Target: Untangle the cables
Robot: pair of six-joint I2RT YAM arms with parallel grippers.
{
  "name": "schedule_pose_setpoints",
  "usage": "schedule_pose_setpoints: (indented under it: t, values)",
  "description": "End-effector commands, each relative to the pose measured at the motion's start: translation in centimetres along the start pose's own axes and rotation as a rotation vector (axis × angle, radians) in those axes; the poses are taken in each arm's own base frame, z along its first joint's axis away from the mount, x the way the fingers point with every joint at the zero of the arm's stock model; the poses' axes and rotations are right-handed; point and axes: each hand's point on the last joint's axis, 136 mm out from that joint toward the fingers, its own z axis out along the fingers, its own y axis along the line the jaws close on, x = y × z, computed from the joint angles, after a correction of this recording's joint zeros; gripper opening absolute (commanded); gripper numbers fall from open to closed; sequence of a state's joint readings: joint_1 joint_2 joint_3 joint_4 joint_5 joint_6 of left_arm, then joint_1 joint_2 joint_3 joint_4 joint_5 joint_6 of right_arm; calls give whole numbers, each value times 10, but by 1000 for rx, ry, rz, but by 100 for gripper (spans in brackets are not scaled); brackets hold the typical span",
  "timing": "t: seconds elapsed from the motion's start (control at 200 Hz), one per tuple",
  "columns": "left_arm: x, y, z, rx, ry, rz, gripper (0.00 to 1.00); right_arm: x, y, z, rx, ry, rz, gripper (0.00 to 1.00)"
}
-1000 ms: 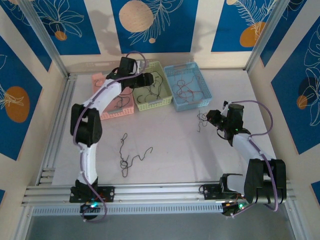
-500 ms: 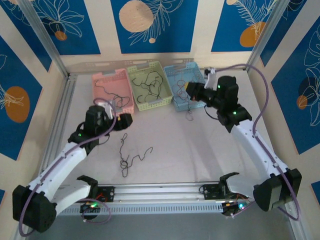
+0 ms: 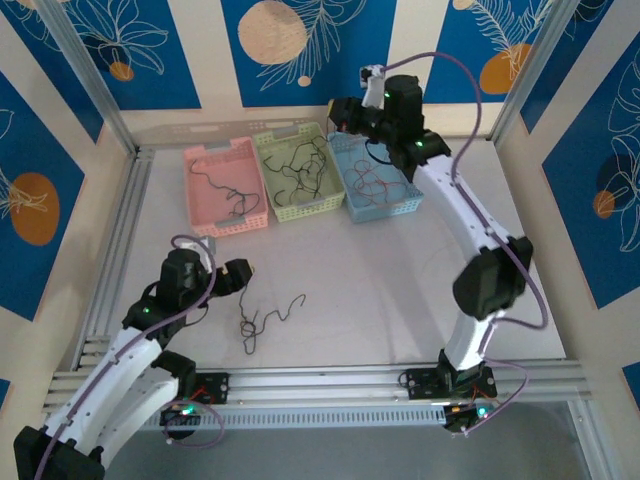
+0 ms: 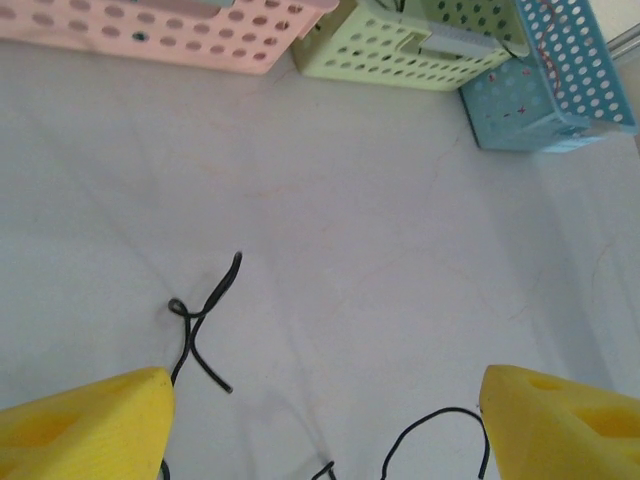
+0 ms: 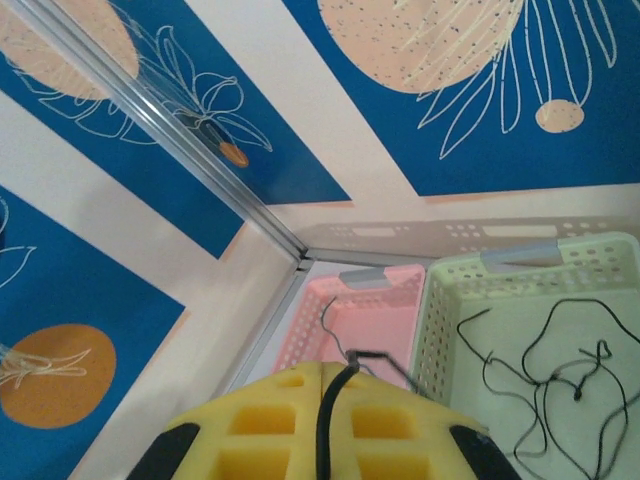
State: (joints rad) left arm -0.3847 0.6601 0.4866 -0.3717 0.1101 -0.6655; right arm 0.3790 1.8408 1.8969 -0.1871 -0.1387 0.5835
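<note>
Cables: loose black strands [image 3: 262, 318] lay on the table [image 3: 400, 290] just ahead of the left fingers [image 4: 85, 425], which were spread wide and held nothing. Up near the back wall, above the baskets, the right fingers [image 5: 385, 435] were clamped together on a black cable [image 5: 330, 405]. More cables sat in the pink basket [image 3: 235, 225], green basket [image 3: 310, 208] and blue basket [image 3: 385, 207].

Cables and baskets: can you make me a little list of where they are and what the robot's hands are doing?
Left hand: open, low over loose black cables on the table
Right hand: shut on a black cable, up above the baskets
Pink basket: dark strands inside
Green basket: black tangle inside
Blue basket: reddish strands inside
</note>
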Motion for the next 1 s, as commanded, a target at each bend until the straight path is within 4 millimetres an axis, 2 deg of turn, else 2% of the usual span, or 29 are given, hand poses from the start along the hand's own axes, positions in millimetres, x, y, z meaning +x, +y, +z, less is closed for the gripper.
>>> schedule_pose_setpoints:
  t: [0.0,0.075,0.09,0.13,0.215,0.31,0.4,0.445,0.485,0.54,0.605,0.685,0.8,0.92,0.99]
  values:
    - [17,10,1,-18,34,-33,80,-4,-5,29,-42,33,54,0]
    - [22,16,3,-27,30,-48,80,1,-17,56,-60,70,93,0]
    - [23,17,4,-27,30,-51,80,9,-25,64,-47,93,109,0]
    - [25,19,6,-27,29,-57,80,13,-33,77,-38,111,127,0]
    - [29,23,8,-31,35,-60,80,36,-59,102,3,183,175,0]
    - [31,25,10,-44,45,-52,81,68,-85,121,51,256,227,0]
    - [32,28,10,-61,51,-47,81,96,-99,129,81,310,250,0]
    - [33,30,10,-66,52,-46,81,107,-103,130,100,334,248,8]
    - [34,33,11,-80,55,-45,81,113,-106,128,133,349,236,20]
    - [36,35,13,-93,63,-43,81,119,-109,121,202,373,191,34]
    - [40,38,18,-102,87,-42,81,122,-109,108,295,390,108,43]
    - [43,38,26,-103,115,-41,81,121,-95,86,346,414,20,46]
    - [44,39,39,-118,140,-25,81,135,-69,45,350,430,-44,47]
    - [43,37,53,-131,160,5,77,164,-44,-5,295,422,-6,48]
    - [42,35,61,-144,177,30,75,207,-45,-28,270,483,80,48]
